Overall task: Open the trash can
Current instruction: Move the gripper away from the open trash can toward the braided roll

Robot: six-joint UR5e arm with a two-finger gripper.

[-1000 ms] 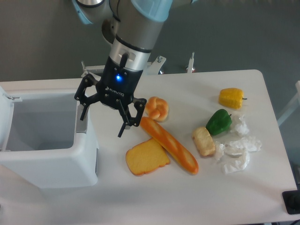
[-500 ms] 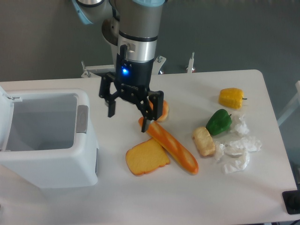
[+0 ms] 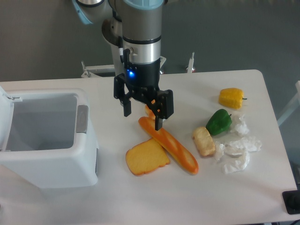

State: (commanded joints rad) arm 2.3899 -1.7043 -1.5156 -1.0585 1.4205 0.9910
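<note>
The white boxy trash can (image 3: 86, 161) stands at the left of the table with its lid (image 3: 4, 119) swung up at the far left, so the inside shows. A small grey latch tab (image 3: 82, 119) sits on its right rim. My gripper (image 3: 143, 121) is open and empty, to the right of the can and apart from it, hanging over the upper end of the baguette (image 3: 169, 146) and hiding most of a bread roll (image 3: 149, 110).
A toast slice (image 3: 146, 157) lies beside the baguette. To the right are a pale bread piece (image 3: 204, 141), a green pepper (image 3: 218, 122), a yellow pepper and crumpled white paper (image 3: 236, 151). A dark object (image 3: 291, 202) sits at the bottom right corner.
My gripper has moved right, away from the trash can's right rim, and has turned about its axis. It now hangs over the baguette. The can has stayed open.
</note>
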